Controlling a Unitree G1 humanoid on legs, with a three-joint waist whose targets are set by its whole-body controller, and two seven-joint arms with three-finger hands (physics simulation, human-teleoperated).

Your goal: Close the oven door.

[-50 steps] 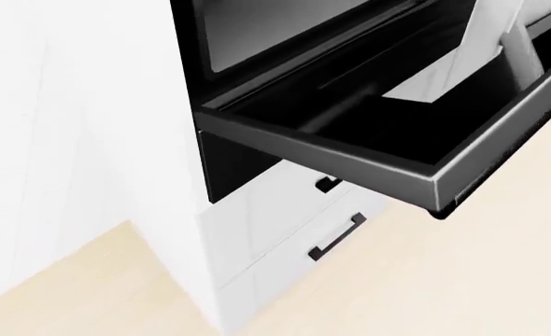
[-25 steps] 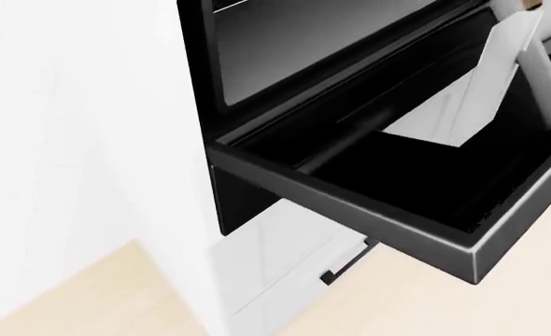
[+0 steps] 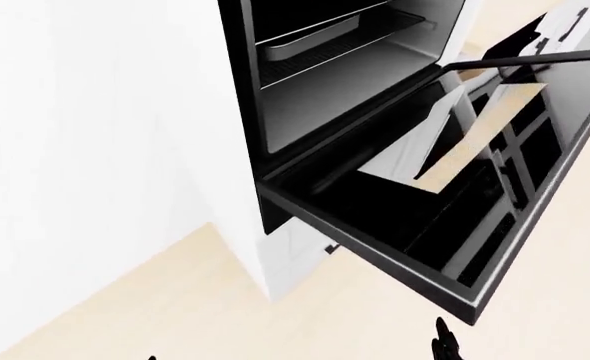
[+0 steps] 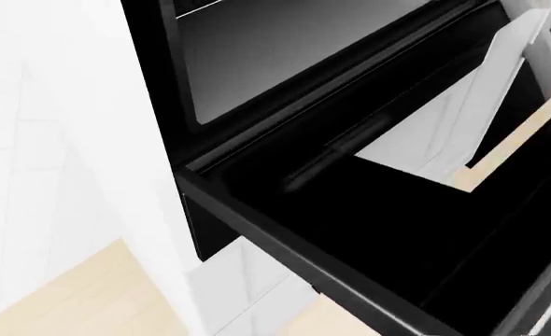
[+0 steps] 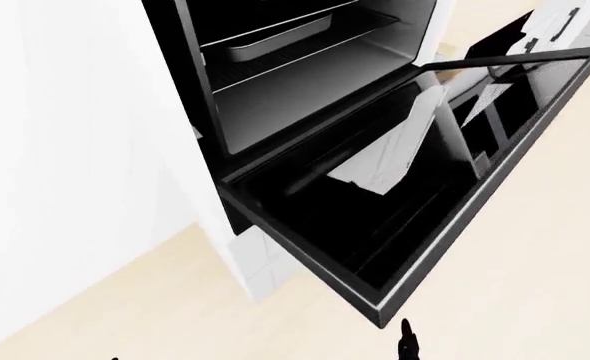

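The black oven (image 5: 305,82) is built into a white cabinet column, and a metal baking tray (image 5: 275,37) sits on a rack inside. Its glass door (image 5: 395,202) hangs open, folded down almost level, with its long free edge (image 5: 475,217) toward the right and bottom of the right-eye view. A dark fingertip of my right hand (image 5: 407,346) pokes up at the bottom edge, just below the door's near corner and apart from it. A tiny dark sliver of my left hand (image 3: 150,358) shows at the bottom left. Neither hand's fingers show enough to judge.
A tall white cabinet panel (image 5: 75,150) fills the left of every view. White drawers (image 4: 248,287) sit under the oven, partly hidden by the door. Pale wood floor (image 5: 125,300) spreads below and to the right.
The head camera has moved: the open door now fills more of the head view and reaches its bottom right, and the drawer handle has gone out of sight.
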